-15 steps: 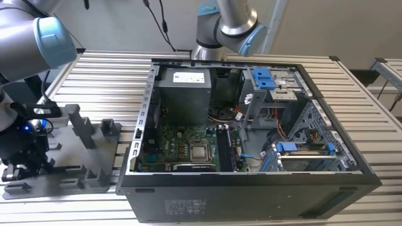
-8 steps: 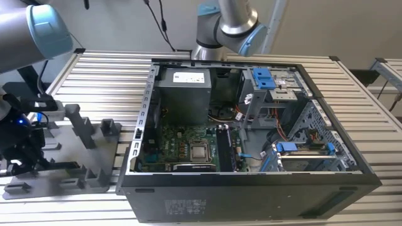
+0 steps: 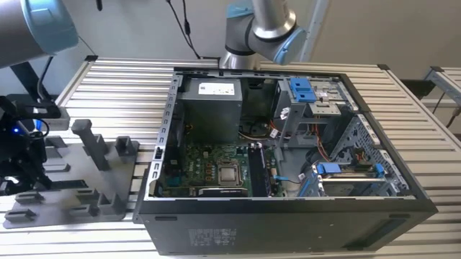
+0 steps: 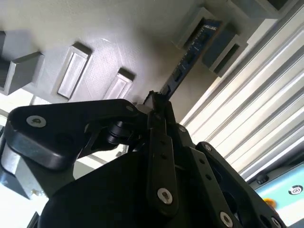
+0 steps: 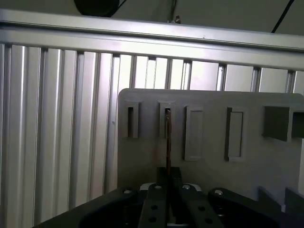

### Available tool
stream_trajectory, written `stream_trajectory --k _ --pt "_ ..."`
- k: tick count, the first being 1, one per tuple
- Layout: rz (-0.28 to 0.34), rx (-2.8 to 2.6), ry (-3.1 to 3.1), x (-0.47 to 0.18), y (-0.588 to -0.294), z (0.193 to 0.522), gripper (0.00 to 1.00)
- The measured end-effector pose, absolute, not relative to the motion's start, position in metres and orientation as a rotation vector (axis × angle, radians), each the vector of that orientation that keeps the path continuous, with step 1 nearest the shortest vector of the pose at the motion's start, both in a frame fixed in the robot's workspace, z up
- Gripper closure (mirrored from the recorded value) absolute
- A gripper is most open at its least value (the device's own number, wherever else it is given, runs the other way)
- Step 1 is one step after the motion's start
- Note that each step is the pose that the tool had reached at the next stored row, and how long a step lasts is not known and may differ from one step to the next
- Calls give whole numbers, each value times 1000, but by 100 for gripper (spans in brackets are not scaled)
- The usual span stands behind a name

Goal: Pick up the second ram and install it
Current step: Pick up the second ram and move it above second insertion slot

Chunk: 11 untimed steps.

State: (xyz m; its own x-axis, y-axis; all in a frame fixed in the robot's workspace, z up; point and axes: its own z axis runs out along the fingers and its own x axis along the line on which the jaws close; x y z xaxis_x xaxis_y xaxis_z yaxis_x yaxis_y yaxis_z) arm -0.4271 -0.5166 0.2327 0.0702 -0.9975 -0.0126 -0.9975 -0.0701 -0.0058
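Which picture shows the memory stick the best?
The second wrist view: the second ram shows its flat blue side with dark chips, running from the gripper to above a slot of the grey holder. The first wrist view sees its thin edge. In the exterior view it is too small to tell.

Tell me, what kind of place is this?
Probably a robot lab for building computers: an open black metal computer case sits on a slatted aluminium table beside a grey plastic parts stand, and the black pincer grips a thin dark-blue memory stick.
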Motion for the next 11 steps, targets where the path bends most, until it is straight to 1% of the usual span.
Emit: stream_trajectory --k 11 --pt "8 -2289 2133 -427 -517 279 86"
